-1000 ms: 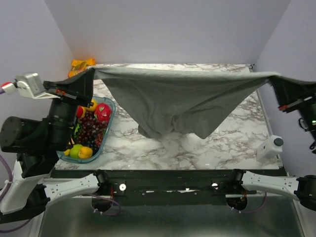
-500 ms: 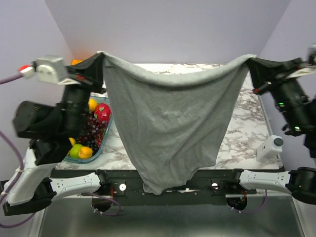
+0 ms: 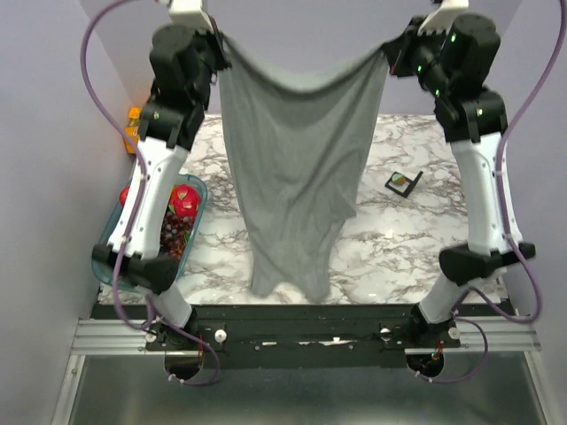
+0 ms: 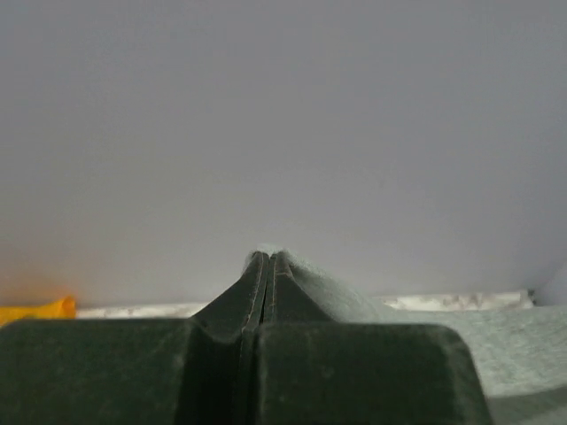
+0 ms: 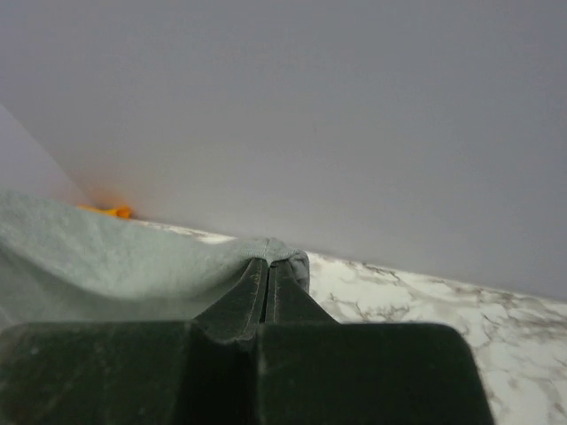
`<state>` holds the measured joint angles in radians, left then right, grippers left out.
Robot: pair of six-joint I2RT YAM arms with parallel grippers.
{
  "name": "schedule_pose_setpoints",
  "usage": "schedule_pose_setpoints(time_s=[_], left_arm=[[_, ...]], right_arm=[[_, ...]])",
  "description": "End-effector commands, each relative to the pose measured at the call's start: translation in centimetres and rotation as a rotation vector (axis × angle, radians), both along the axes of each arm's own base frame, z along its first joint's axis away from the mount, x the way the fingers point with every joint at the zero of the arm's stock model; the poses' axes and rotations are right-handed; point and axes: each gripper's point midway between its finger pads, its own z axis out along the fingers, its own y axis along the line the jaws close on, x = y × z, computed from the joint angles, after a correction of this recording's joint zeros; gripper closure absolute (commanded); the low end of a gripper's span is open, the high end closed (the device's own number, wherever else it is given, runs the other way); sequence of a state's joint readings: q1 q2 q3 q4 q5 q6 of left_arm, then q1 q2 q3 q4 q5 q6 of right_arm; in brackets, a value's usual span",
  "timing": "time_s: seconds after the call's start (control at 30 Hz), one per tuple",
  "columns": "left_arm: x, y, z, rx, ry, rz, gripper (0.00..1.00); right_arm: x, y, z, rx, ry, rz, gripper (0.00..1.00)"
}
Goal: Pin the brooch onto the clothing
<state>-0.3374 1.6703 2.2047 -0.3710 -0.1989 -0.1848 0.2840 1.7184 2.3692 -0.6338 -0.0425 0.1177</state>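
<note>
The clothing (image 3: 297,159), a light-grey knit top, hangs in the air like a curtain over the marble table, and its lower end reaches the near edge. My left gripper (image 3: 221,40) is shut on its upper left corner and my right gripper (image 3: 385,55) on its upper right corner, both raised high. In the left wrist view the jaws (image 4: 268,258) pinch grey clothing (image 4: 505,345), which runs off to the right. In the right wrist view the jaws (image 5: 268,264) pinch a fold of the clothing (image 5: 106,257). The brooch (image 3: 404,182) lies on its small black card on the table, right of the cloth.
A blue-rimmed tray (image 3: 197,190) of fruit sits at the table's left edge, partly behind the left arm. An orange packet (image 3: 133,115) lies at the far left corner. The marble table (image 3: 390,248) shows to the right of the cloth.
Both arms have come down slightly and swung inward, bringing the clothing from a wide stretch over the table to a tall hanging drape. The black card has come into view.
</note>
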Motion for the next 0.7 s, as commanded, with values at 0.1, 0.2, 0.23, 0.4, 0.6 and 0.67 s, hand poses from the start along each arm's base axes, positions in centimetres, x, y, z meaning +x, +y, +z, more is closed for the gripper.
schedule_pose_setpoints(time_s=[0.1,0.2,0.23,0.4,0.6,0.67], left_arm=[[-6.1,4.2,15.2,-0.259,-0.426,-0.148,1.0],[-8.2,3.9,14.9,-0.245,-0.468,-0.194,1.0],[-8.6,3.6,14.6,-0.227,-0.475,-0.213,1.0],[-7.6,2.6,2.5,-0.149,-0.273,-0.233,1.0],[-8.8,1.5,-21.0,-0.207,0.171,-0.25,1.0],[-10.1,0.3,-27.3,-0.231,0.329,-0.264,1.0]], right_arm=[[-5.0,-3.1,13.8,0.256,-0.423,0.229,0.99],[-5.8,-4.8,13.6,0.261,-0.412,0.206,0.99],[-5.6,-4.7,12.6,0.242,-0.391,0.213,0.99],[-5.0,-3.5,1.1,0.201,-0.129,0.267,0.99],[-5.4,-4.4,-23.7,0.218,0.379,0.158,0.99],[-7.0,-4.7,-28.4,0.227,0.477,0.125,0.99]])
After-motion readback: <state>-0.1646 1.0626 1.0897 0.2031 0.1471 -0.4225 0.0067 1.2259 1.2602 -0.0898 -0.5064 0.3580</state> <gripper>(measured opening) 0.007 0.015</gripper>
